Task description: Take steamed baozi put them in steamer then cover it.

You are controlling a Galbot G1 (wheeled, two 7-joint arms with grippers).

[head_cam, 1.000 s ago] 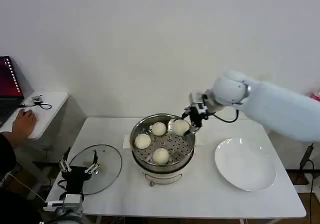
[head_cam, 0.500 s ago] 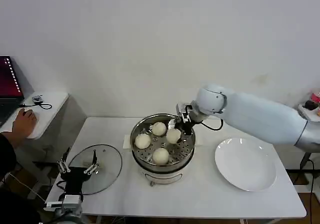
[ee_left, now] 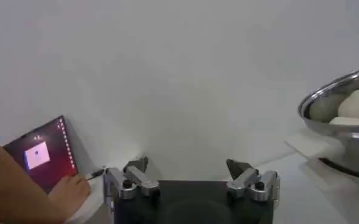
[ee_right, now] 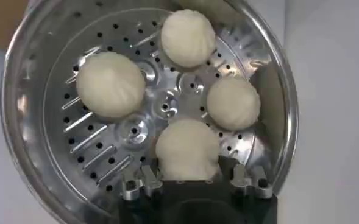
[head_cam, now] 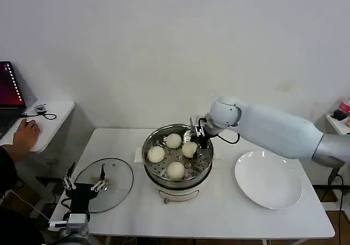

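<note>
Four steamed baozi [head_cam: 174, 155] sit in the one steamer [head_cam: 178, 182] at the middle of the surface [head_cam: 219, 212]; one cover [head_cam: 112, 174] lies flat to its left, one white plate [head_cam: 268, 180] to its right. The right pincer [head_cam: 194, 137] is inside the steamer, its fingers closed around the bun nearest the back right; a second ago it held that bun further right by the rim. The left pincer [head_cam: 86, 181] hovers spread open over the cover.

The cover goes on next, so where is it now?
In the head view the cover lies flat on the table's left side, beside the steamer, with the left gripper over it.
</note>
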